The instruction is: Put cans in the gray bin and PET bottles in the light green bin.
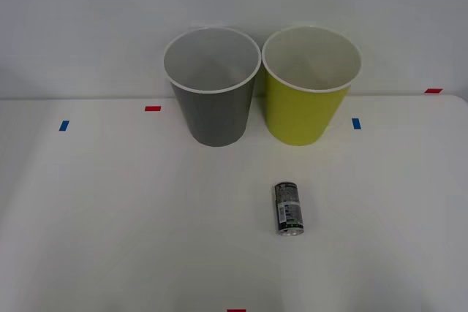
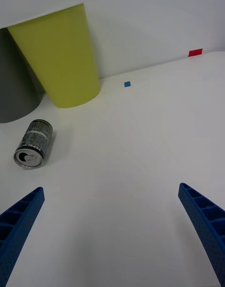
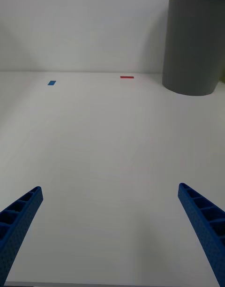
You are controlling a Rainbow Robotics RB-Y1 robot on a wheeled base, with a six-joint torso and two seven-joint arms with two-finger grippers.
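In the front view, a round tapered dark gray bin [image 1: 213, 100] with a white inside and white rim stands upright at the back of the white table [image 1: 110, 217], against the pale wall. Just beside it, on its right, stands a yellow-green bin [image 1: 307, 100] of the same shape, also upright; their rims are nearly touching. In front of the yellow-green bin, apart from it, a small short can [image 1: 288, 209] with a dark label and silver ends lies on its side on the table, its long axis running front to back. Small red tape marks [image 1: 152, 108] and blue tape marks [image 1: 356, 123] dot the tabletop.

In the right wrist view, the right gripper [image 2: 112, 230] hangs above bare table with its blue ribbed fingers [image 2: 204, 221] spread wide apart, holding nothing. The can [image 2: 33, 143] lies ahead of it, its opened silver end facing the camera, near the base of the yellow-green bin [image 2: 61, 62], with the gray bin [image 2: 14, 85] beyond.

In the left wrist view, the left gripper [image 3: 112, 230] also hangs over bare table, its blue fingers [image 3: 18, 221] wide apart and empty. The gray bin [image 3: 194, 43] stands farther off, with a red mark [image 3: 126, 77] and a blue mark [image 3: 51, 83] on the table.
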